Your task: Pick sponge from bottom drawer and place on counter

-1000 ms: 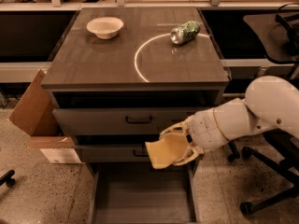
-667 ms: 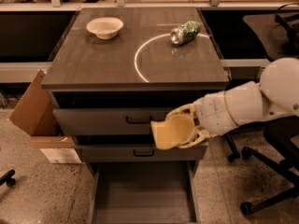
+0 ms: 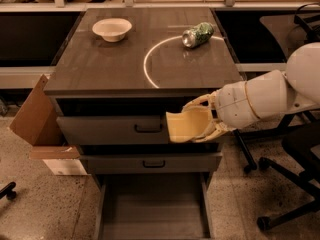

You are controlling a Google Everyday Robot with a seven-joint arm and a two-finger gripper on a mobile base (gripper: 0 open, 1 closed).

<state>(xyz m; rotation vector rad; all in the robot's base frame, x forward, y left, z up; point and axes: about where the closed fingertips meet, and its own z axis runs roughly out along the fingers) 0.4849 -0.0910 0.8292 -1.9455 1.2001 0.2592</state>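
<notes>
My gripper (image 3: 197, 120) is shut on the pale yellow sponge (image 3: 184, 126) and holds it in the air in front of the top drawer, just below the counter's front edge. The white arm reaches in from the right. The bottom drawer (image 3: 152, 211) is pulled out at the foot of the cabinet, and its grey floor shows bare. The counter (image 3: 115, 64) is a dark wood-grain top with a thin white arc line.
A white bowl (image 3: 112, 29) stands at the counter's back left. A crushed green can (image 3: 198, 34) lies at the back right. An open cardboard box (image 3: 42, 129) sits on the floor left of the cabinet. Office chair legs (image 3: 280, 184) are at the right.
The gripper has risen with the sponge, from in front of the middle drawer to in front of the top drawer, and moved slightly right.
</notes>
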